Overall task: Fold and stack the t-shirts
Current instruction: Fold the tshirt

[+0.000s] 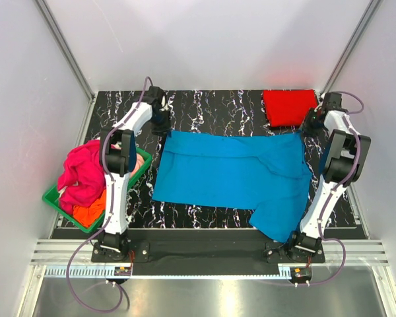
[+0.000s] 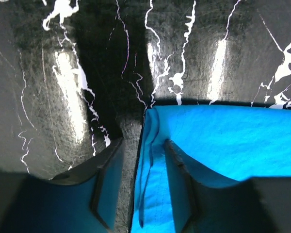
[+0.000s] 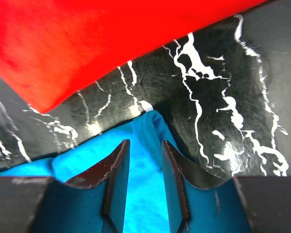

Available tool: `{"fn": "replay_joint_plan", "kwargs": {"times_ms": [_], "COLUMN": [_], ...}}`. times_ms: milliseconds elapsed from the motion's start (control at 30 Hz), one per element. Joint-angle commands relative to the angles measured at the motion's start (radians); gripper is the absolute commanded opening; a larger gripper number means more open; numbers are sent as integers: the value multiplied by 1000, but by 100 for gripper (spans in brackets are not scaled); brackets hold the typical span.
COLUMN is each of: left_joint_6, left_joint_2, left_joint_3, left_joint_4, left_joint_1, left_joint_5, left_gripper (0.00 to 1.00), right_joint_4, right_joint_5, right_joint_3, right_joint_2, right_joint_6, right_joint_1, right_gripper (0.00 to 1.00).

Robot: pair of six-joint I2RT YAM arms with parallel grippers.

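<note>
Centrally, a blue shirt lies spread on the black table, one part reaching the near edge. Soft, light and floppy, it is probably best pinched at its far corners. Both jaws stand open there: the left gripper straddles the left corner hem, the right gripper hovers over the right. A folded red shirt sits just beyond; bare tabletop lies behind, a basket left.

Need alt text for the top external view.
A blue t-shirt lies spread on a black marbled table, the left gripper and right gripper at its far corners. A folded red t-shirt sits far right; a green basket at left holds a pink shirt and an orange shirt.
</note>
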Motion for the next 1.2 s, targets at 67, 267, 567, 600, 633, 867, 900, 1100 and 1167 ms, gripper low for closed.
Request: {"fn": "replay_joint_plan", "kwargs": {"times_ms": [67,267,567,600,633,867,900,1100,1167], "left_joint_6": [7,-2,-14,-17,-19,-36,-37,-34,-34], "left_joint_2": [48,53,8,8,5,-6,-4,-4,-42], "left_joint_3": [61,66,25,23,16,2,8,81,71], "left_joint_4": [8,7,-1,1,1,1,2,1,-1], "left_joint_1": [8,18,31,32,34,37,38,38,38], "left_joint_5": [28,31,-88,-95,-98,-127,-115,32,42], "left_gripper": [33,0,0,0,0,0,0,26,44], "right_joint_4": [-22,-22,104,119,139,354,366,363,320], "right_joint_5": [-30,42,-109,-143,-169,-447,-453,-458,-429], "right_joint_3": [56,74,56,45,39,-96,-99,-67,-61], "right_joint_2": [40,69,63,69,76,71,69,60,28], "right_joint_6": [-53,-52,95,130,149,399,425,454,444], "right_joint_1": [3,3,-55,-62,-74,-155,-157,-155,-155], "right_gripper": [37,18,13,13,10,0,2,28,36]}}
